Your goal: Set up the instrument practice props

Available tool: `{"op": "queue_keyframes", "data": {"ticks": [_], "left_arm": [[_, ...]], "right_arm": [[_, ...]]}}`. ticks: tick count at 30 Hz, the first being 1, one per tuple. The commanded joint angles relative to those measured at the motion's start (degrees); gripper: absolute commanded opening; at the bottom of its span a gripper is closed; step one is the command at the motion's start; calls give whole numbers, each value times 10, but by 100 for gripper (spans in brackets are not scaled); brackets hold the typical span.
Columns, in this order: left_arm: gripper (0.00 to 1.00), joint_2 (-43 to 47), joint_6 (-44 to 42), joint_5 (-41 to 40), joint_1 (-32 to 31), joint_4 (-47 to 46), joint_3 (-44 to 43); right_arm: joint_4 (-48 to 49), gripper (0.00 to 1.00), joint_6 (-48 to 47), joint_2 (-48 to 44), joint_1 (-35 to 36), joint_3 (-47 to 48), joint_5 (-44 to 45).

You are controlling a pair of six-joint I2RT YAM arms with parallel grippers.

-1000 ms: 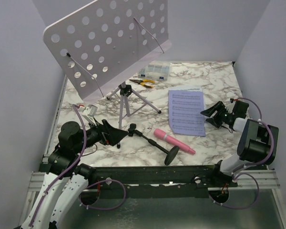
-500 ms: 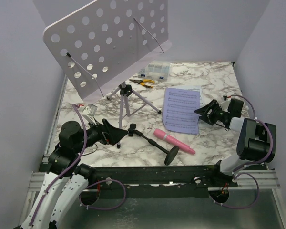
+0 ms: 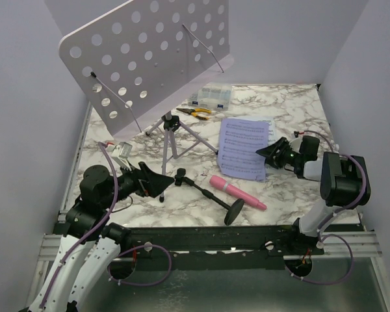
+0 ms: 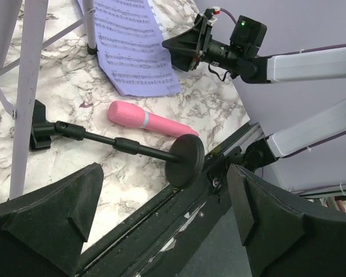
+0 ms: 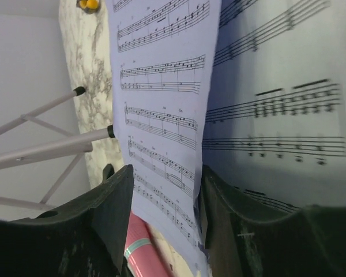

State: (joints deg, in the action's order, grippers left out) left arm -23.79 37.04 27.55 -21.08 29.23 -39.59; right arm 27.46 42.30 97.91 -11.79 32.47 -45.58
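The lilac perforated plate [image 3: 149, 52] stands on its tripod [image 3: 172, 140] at the back left. The lavender sheet [image 3: 242, 148] lies right of the tripod, its right edge raised, with a white sheet's corner [image 3: 268, 121] showing behind it. The pink microphone [image 3: 237, 192] lies beside its toppled black stand [image 3: 205, 190] near the front edge. My right gripper [image 3: 265, 155] is at the lavender sheet's right edge. In the right wrist view [image 5: 167, 173] its jaws stand partly apart with the sheet [image 5: 161, 86] between them. My left gripper [image 3: 157, 184] is open and empty, left of the stand [image 4: 121, 144].
A clear compartment box [image 3: 212, 96] and yellow-handled pliers [image 3: 195, 112] lie at the back, behind the tripod. A small white object [image 3: 122, 151] sits by the left arm. Walls close in both sides. The black front rail [image 3: 208, 237] runs along the near edge.
My right gripper has moved left onto the lavender sheet's right edge. The sheet has slid left and turned a little. The left arm has not moved.
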Motion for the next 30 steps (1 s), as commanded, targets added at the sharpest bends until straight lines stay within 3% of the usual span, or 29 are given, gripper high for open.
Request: {"op": "queue_keyframes", "data": {"ticks": [1,6,8,9,11,17,20,26,30], "left_arm": [[96,14,0,-15,1,-10,2],[95,53,1,-24,1,-9,2],[95,75,8,-33,1,-7,2],[95,88,14,-37,1,-6,1],[95,111,30,-45,1,-1,-3],[96,170,57,-89,1,51,-39],[96,184,53,-124,1,85,-71],[96,173,43,-180,1,128,-135],[96,160,29,-167,1,129,-155]], "right_arm": [[115,49,59,23,34,-12,11],[189,36,96,37,42,-23,37],[151,27,74,36,42,-10,65],[132,16,64,32,42,-5,75],[57,4,26,9,42,16,97],[-153,0,-116,-202,45,52,230],[-197,0,-171,-306,51,73,233],[-306,0,-227,-403,112,181,161],[-296,0,-218,-456,134,228,-74]]}}
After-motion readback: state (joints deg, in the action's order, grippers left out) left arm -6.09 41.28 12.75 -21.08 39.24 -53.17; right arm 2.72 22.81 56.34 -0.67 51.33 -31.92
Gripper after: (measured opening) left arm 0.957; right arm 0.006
